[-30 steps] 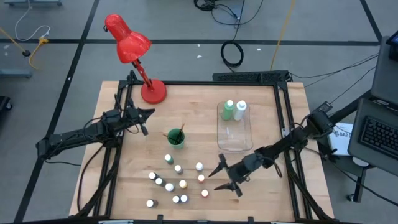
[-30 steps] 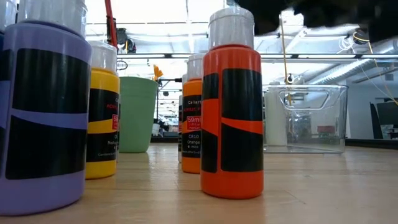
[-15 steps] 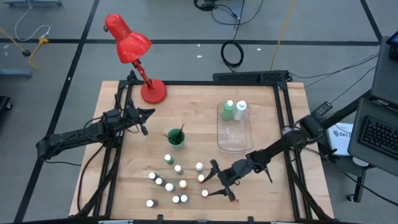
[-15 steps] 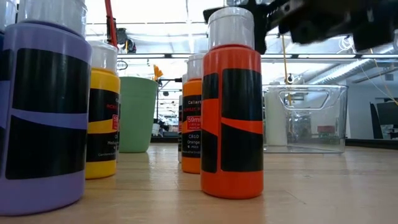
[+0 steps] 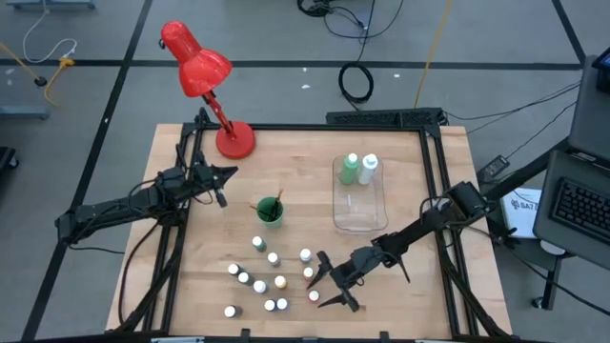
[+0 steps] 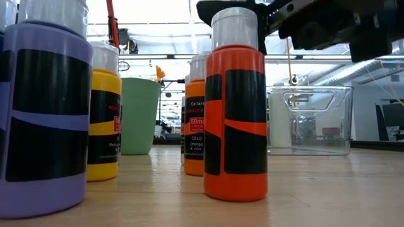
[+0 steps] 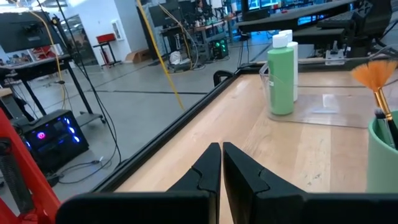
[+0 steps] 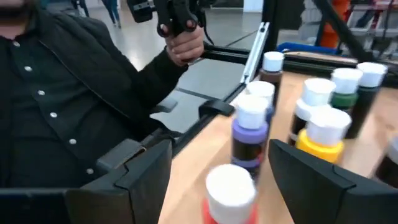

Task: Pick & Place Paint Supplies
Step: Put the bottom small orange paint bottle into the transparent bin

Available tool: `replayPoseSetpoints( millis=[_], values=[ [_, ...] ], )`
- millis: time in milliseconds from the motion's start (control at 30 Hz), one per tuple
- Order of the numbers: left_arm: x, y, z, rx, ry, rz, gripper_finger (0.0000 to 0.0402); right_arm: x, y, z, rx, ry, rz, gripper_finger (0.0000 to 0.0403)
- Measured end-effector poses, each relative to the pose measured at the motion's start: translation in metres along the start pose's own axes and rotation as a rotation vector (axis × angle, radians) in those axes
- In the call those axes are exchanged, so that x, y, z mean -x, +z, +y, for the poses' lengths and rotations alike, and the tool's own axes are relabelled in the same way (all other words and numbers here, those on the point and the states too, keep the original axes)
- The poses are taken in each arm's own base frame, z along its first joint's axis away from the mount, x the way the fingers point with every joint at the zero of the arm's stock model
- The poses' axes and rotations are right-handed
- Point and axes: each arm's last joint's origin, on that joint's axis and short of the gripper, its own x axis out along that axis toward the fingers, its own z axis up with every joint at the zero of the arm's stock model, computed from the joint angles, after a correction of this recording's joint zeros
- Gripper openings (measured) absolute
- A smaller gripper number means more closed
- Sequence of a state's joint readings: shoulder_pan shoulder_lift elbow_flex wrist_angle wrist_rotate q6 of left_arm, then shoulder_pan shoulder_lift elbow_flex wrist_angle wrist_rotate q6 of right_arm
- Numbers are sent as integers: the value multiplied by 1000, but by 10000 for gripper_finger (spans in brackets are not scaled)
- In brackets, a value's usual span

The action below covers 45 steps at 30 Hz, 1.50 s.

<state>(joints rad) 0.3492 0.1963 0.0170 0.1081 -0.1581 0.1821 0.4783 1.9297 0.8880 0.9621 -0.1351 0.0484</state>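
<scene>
Several tiny white-capped paint bottles stand upright on the table's near middle. My right gripper is open, low over the table, at the right end of this group. Its fingers stand on either side of a red-orange bottle without touching it; this bottle also shows in the high view and the low view. A green cup holds brushes. A green and a white taller bottle stand in the clear tray. My left gripper is shut and empty, left of the cup.
A red desk lamp stands at the table's far left corner. Purple, yellow and other bottles stand close beyond my right gripper. A person in a dark shirt is by the table edge. A black frame runs along the table's sides.
My right gripper has moved toward the table's near edge, staying open, and has come up to the bottles until its fingers stand around the red-orange bottle. The bottles have not moved.
</scene>
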Motion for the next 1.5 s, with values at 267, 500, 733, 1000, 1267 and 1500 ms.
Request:
replayPoseSetpoints(
  millis=[267, 500, 733, 1000, 1267, 1500],
  values=[
    [0, 0, 0, 7, 0, 5, 21, -8, -18, -10, 2, 0, 151, 258],
    [0, 2, 0, -11, 4, -21, 21, -7, -18, -16, 35, 17, 143, 249],
    [0, 1, 0, 3, 3, -15, 21, -8, -15, -14, 37, 64, 112, 217],
    [0, 1, 0, -16, 3, -15, 21, -7, -14, -18, 42, 56, 109, 131],
    [0, 1, 0, 0, 3, -15, 21, -3, 14, -10, 62, 13, 10, 107],
    [0, 2, 0, -5, 3, -16, 21, 53, 103, -9, -7, -208, -66, 117]
  ],
)
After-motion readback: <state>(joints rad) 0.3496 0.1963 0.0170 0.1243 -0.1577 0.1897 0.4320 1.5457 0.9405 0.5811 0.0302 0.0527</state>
